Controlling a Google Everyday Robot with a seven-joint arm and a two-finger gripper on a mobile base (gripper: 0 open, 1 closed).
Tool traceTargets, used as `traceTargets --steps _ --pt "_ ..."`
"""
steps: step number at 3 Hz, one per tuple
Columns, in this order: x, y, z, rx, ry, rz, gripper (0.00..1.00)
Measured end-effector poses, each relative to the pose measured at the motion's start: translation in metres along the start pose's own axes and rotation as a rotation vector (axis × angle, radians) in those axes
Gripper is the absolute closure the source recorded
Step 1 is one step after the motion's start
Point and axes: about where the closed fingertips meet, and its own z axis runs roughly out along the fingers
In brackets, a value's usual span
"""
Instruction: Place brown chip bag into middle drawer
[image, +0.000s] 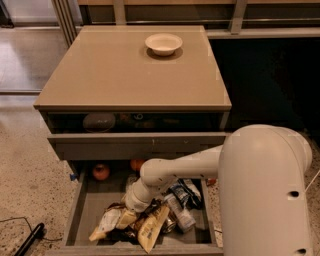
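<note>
Cabinet: gripper, brown chip bag inside middle drawer

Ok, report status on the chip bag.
Gripper down in middle drawer, at the brown chip bag. Bag inside drawer. Can and dark packets close beside it.

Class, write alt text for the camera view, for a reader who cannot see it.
A robot arm reaches its gripper down into the open middle drawer, at the brown chip bag lying among cans, packets and round fruit. A white bowl sits on the cabinet top above.
</note>
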Motion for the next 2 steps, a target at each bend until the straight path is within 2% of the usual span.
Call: traceTargets --steps 1,2 --pt "0.0000 0.0001 0.0001 0.000 0.000 0.000 0.00" --pt "0.0000 0.0001 0.0001 0.000 0.000 0.000 0.00"
